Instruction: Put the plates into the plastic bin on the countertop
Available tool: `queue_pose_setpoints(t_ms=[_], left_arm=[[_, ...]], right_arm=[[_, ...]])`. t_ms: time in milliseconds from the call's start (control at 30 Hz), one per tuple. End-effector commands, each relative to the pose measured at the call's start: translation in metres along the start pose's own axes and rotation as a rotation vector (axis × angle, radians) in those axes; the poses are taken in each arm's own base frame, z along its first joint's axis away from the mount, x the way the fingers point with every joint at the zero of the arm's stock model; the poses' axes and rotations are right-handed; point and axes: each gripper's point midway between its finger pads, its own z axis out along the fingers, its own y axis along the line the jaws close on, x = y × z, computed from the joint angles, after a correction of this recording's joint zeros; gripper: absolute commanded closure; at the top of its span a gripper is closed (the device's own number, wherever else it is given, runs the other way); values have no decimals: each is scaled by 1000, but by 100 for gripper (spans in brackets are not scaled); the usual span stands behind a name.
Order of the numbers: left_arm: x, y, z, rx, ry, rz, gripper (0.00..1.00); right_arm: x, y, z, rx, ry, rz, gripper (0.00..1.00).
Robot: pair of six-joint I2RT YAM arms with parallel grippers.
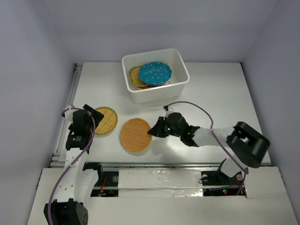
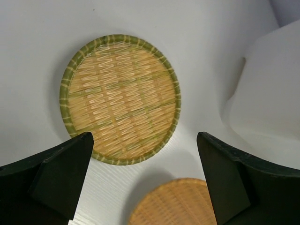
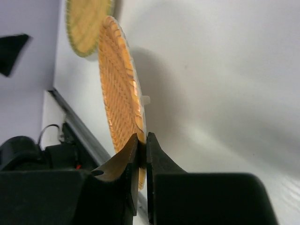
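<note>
Nothing legible noted. No lettering, label, brand mark, numeral or sign can be read on the white rectangular plastic bin, the round orange woven bamboo plate or the round teal white-dotted plate.

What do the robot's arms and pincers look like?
The left arm and right arm have white segments between bulky black joints, each trailed by a thin purple cable. The left gripper and right gripper have two flat black wedge-shaped fingers.
</note>
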Motion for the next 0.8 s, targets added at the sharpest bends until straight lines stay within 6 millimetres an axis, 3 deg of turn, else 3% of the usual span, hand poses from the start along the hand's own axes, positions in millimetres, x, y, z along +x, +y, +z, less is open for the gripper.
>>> queue_pose_setpoints(t_ms=[0,33,67,133,167,200,267,300,333,367,433,467,500,533,567,600,633,667,733,767], left_arm=[[4,10,8,-56,7,-22,8],[6,11,9,-55,15,-22,8],[7,10,10,-52,21,-20,7],[9,13,12,-71,33,-15,7],[12,15,14,-83,47,-10,7],[13,16,15,-89,52,-6,7],[18,19,19,-100,68,1,7],[23,23,23,-121,89,7,7],[27,26,25,-132,100,9,7],[30,28,27,-141,115,9,7],[41,36,32,-174,146,3,8],[43,38,33,-179,149,-1,8],[46,41,34,-194,162,0,9],[45,43,35,-208,154,-7,9],[46,46,34,-223,157,-5,9],[45,47,34,-232,154,-7,10],[44,48,34,-241,146,-14,10],[45,50,34,-248,149,-14,11],[46,52,34,-258,149,-19,13],[47,53,35,-262,148,-21,13]], right_arm=[[-39,46,-36,-104,-146,-60,100],[-46,53,-46,-114,-168,-80,100],[-62,76,-69,-161,-226,-106,100],[-86,91,-93,-136,-300,-167,100],[-112,108,-119,-126,-399,-198,100],[-125,117,-133,-126,-449,-209,100],[-155,131,-160,-115,-556,-227,100],[-175,122,-169,-44,-618,-238,100],[-197,137,-184,-44,-681,-242,100],[-212,139,-192,-26,-718,-243,100],[-243,133,-195,16,-778,-239,100],[-261,143,-203,1,-815,-236,100],[-270,136,-189,23,-798,-237,100],[-287,129,-190,49,-821,-228,100],[-303,138,-196,36,-851,-229,100],[-312,134,-192,58,-854,-228,100],[-320,121,-174,97,-834,-225,100],[-339,122,-180,104,-863,-219,100],[-347,114,-163,99,-821,-205,100],[-354,96,-147,128,-800,-191,100]])
